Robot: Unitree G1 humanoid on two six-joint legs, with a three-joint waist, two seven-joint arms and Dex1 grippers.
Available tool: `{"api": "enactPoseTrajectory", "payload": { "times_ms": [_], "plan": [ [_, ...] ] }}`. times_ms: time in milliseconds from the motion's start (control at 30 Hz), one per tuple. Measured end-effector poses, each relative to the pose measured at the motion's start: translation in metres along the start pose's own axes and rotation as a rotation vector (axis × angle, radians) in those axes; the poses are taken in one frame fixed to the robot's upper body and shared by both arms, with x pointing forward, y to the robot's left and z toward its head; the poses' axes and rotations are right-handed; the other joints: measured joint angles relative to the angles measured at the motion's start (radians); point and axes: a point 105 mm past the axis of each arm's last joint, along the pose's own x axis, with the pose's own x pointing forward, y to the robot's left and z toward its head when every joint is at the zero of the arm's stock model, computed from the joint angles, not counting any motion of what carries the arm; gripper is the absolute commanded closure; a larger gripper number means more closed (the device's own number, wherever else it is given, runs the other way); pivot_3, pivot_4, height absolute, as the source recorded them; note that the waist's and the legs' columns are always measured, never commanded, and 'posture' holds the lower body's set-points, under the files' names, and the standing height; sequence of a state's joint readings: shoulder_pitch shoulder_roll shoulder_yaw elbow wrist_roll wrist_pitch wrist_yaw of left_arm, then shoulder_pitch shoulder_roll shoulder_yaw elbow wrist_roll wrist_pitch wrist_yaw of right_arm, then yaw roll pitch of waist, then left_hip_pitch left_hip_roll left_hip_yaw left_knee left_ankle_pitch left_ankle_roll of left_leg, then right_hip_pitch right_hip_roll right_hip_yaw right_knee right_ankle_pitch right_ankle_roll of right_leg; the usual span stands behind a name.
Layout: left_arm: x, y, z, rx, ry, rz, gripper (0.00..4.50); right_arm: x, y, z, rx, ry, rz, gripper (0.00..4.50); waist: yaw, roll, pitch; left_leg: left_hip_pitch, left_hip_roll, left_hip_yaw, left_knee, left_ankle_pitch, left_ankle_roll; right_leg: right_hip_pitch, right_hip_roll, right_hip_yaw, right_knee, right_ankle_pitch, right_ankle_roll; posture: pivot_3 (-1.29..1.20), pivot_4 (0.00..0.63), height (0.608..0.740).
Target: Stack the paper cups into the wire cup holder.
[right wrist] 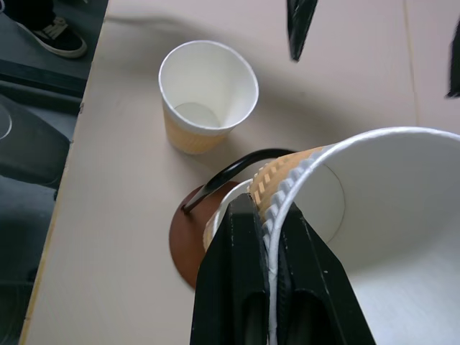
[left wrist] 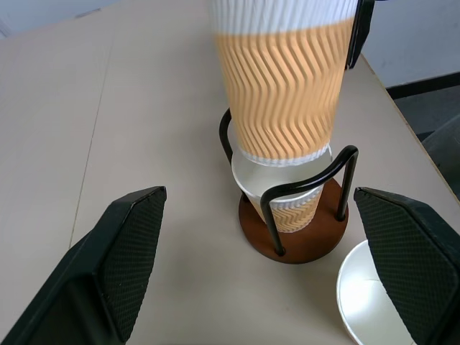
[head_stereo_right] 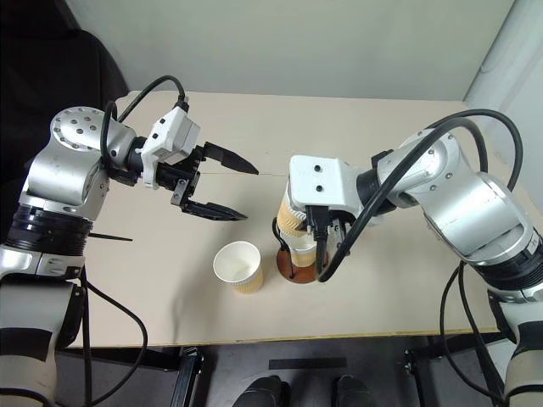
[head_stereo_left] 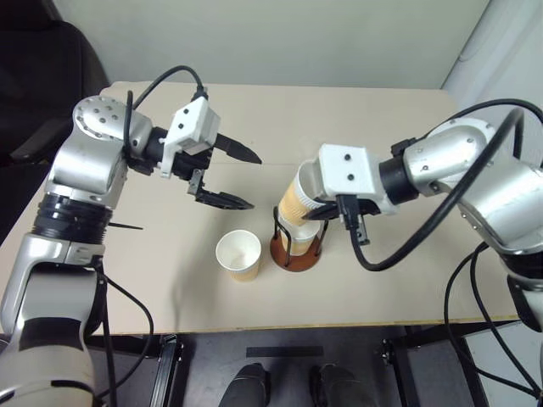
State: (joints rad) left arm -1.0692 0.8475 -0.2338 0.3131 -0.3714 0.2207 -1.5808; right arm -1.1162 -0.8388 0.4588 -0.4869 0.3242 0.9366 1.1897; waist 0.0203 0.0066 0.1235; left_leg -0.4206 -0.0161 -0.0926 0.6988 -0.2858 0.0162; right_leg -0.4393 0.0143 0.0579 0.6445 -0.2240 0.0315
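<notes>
Your right gripper is clamped on the rim of a paper cup, tilted just above the cup already seated in the wire cup holder. The held cup's bottom points down into the seated one's mouth, so straighten its axis to upright before lowering. Your left gripper hangs spread wide and empty; the last loose cup stands on the table just beside the holder, nearer that arm

A beige table carries the scene, its near edge running above a dark floor. A black chair stands just off the far left corner. Behind the far edge rises a pale wall.
</notes>
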Motion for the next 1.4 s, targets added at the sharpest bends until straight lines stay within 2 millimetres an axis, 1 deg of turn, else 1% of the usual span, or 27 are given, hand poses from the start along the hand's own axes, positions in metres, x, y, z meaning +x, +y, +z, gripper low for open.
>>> {"api": "enactPoseTrajectory", "payload": {
  "times_ms": [267,467,567,600,933,1033,1133,1200,1300,1400],
  "plan": [
    [0.000,0.000,0.000,0.000,0.000,0.000,0.00,0.007,0.003,-0.013,-0.001,0.042,0.011,4.46,0.000,0.000,0.000,0.000,0.000,0.000,0.000,0.000,0.000,0.000,0.000,0.000,0.000,0.000,0.000,0.00,0.150,0.740],
    [0.000,0.000,0.000,0.000,0.001,0.000,0.00,0.008,0.003,-0.015,-0.020,0.051,0.008,4.46,0.000,0.000,0.000,0.000,0.000,0.000,0.000,0.000,0.000,0.000,0.000,0.000,0.000,0.000,0.000,0.00,0.150,0.740],
    [0.001,0.000,0.000,0.000,0.000,-0.001,0.00,0.009,0.002,-0.014,-0.031,0.050,-0.001,3.86,-0.001,0.000,0.000,0.000,0.000,0.000,0.000,0.000,0.000,0.000,0.000,0.000,0.000,0.000,0.000,0.00,0.150,0.740],
    [0.001,0.000,0.000,0.001,-0.001,-0.002,0.00,0.010,0.002,-0.014,-0.031,0.046,0.000,3.57,-0.001,0.000,0.000,0.000,0.000,0.000,0.000,0.000,0.000,0.000,0.000,0.000,0.000,0.000,0.000,0.00,0.150,0.740],
    [0.002,0.000,0.000,0.003,-0.002,-0.002,0.00,0.016,0.000,-0.006,-0.027,0.003,-0.010,0.08,-0.003,0.000,0.000,0.000,0.000,0.000,0.000,0.000,0.000,0.000,0.000,0.000,0.000,0.000,0.000,0.00,0.150,0.740],
    [0.002,0.000,0.000,0.003,-0.001,-0.002,0.00,0.016,-0.007,0.002,0.013,-0.059,-0.056,0.08,-0.004,0.000,0.000,0.000,0.000,0.000,0.000,0.000,0.000,0.000,0.000,0.000,0.000,0.000,0.000,0.00,0.150,0.740],
    [0.001,0.000,-0.001,0.001,0.002,0.000,0.00,0.005,-0.023,0.017,0.099,-0.183,-0.164,0.08,-0.005,0.000,0.000,0.000,0.000,0.000,-0.001,0.000,0.000,0.000,0.000,0.000,0.000,0.000,0.000,0.00,0.150,0.740],
    [-0.003,-0.004,-0.005,-0.005,0.026,0.002,0.00,-0.003,-0.031,0.025,0.161,-0.261,-0.222,0.08,-0.007,0.000,0.000,0.000,0.000,0.000,-0.001,0.000,0.000,-0.001,0.000,0.000,-0.001,0.000,0.000,0.00,0.150,0.740],
    [-0.007,-0.007,-0.006,0.000,0.053,-0.004,0.00,-0.007,-0.036,0.032,0.219,-0.331,-0.263,0.08,-0.007,0.000,0.000,0.000,0.000,0.000,-0.001,0.000,0.000,-0.001,0.000,0.000,-0.001,0.000,-0.001,0.00,0.150,0.740],
    [-0.007,-0.011,-0.002,0.022,0.065,-0.019,0.00,-0.005,-0.035,0.035,0.237,-0.354,-0.275,0.08,-0.007,0.000,0.000,0.000,0.000,0.000,-0.001,0.000,0.000,-0.001,0.000,0.000,-0.001,0.000,-0.001,0.00,0.150,0.740]
  ]
}}
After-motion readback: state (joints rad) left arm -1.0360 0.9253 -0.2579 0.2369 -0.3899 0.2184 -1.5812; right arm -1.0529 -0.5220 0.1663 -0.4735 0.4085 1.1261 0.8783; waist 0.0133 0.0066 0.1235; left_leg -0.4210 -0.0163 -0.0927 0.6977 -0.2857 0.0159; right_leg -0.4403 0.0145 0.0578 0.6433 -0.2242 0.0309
